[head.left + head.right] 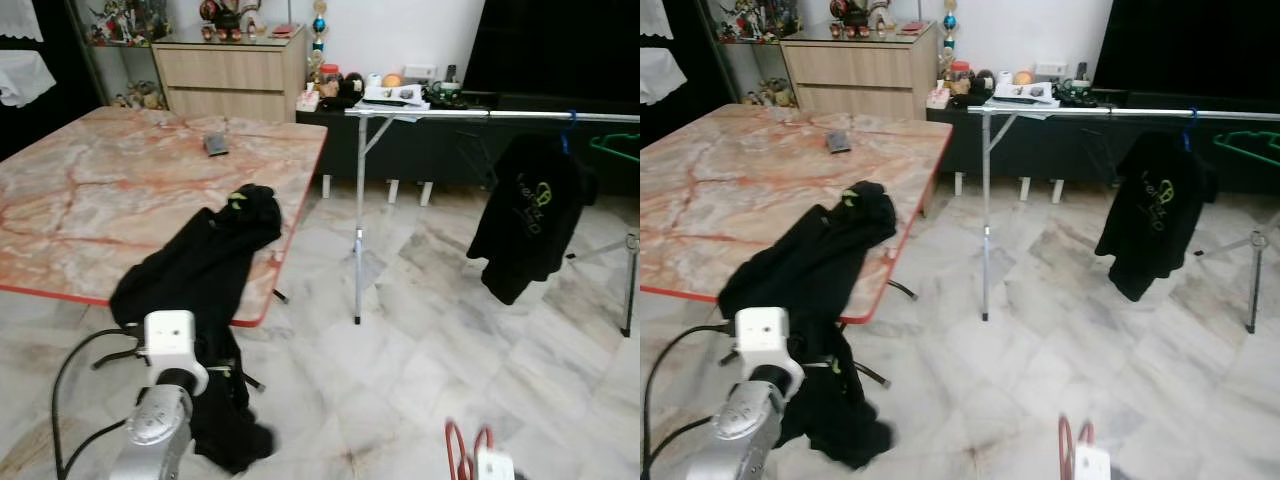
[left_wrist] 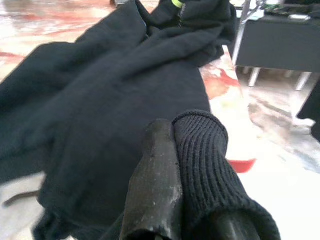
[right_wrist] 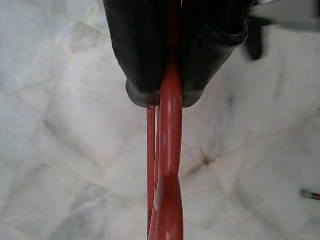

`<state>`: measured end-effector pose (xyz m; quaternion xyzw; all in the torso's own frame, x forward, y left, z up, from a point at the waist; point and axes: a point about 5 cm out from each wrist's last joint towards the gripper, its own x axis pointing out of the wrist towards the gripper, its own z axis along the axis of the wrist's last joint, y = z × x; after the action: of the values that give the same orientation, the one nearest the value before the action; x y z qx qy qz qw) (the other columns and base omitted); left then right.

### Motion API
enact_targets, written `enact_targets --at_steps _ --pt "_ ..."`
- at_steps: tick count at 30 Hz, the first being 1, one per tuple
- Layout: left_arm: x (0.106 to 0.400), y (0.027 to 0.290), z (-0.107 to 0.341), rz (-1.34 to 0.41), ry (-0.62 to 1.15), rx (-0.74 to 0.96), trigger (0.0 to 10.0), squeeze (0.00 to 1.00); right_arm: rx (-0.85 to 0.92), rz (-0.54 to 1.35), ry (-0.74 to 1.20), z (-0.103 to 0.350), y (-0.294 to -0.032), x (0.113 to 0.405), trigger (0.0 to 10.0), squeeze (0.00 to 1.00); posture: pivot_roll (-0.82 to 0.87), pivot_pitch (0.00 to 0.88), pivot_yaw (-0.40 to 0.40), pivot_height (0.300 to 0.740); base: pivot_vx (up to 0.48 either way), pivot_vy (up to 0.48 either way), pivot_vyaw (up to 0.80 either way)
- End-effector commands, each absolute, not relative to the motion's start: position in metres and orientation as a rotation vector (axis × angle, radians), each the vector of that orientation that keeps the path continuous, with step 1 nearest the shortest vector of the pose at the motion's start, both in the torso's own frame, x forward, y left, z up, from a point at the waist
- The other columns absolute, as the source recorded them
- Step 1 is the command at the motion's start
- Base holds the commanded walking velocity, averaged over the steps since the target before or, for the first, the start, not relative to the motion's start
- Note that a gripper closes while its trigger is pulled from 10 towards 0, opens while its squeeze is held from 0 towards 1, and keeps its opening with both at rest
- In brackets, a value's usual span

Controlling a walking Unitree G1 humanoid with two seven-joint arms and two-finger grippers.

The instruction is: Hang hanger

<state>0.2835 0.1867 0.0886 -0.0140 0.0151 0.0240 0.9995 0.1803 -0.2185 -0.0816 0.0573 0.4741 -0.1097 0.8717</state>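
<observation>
The red hanger [image 3: 169, 200] is pinched between the two black fingers of the right end effector [image 3: 167, 95], low over the marble floor [image 1: 420, 330] and well short of the clothes rail [image 1: 500, 116]. It looks like thin plastic, so I judge it light, stiff and a little slick; the grip sits on a narrow bar, and a hold near the neck, just below the hook, should keep it from swinging when it is lifted to the rail.

The left end effector [image 2: 172, 150] has its fingers pressed together, with the ribbed cuff of the black garment held between them, hooked over one finger. It points at the black garment [image 1: 205, 265], soft and limp, which drapes off the edge of the marble-topped counter [image 1: 100, 200], at the corner on the rail's side.

On the rail hang a black shirt [image 1: 528, 215] and, beside it, a green hanger [image 1: 615, 150]
</observation>
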Motion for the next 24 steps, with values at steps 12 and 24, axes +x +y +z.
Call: enact_targets --at_steps 12,24 --pt "0.2848 0.1934 0.0972 0.068 -0.009 -0.009 10.0 0.00 0.114 -0.212 0.961 -0.0768 -0.2157 0.1912 10.0 0.00 0.08 0.000 -0.043 0.740 0.000 0.369 0.00" --pt "0.2854 0.1924 0.0989 0.060 -0.016 -0.006 10.0 0.00 0.116 -0.215 0.961 -0.0768 -0.2159 0.1910 10.0 0.00 0.08 0.000 -0.043 0.740 0.000 0.368 0.00"
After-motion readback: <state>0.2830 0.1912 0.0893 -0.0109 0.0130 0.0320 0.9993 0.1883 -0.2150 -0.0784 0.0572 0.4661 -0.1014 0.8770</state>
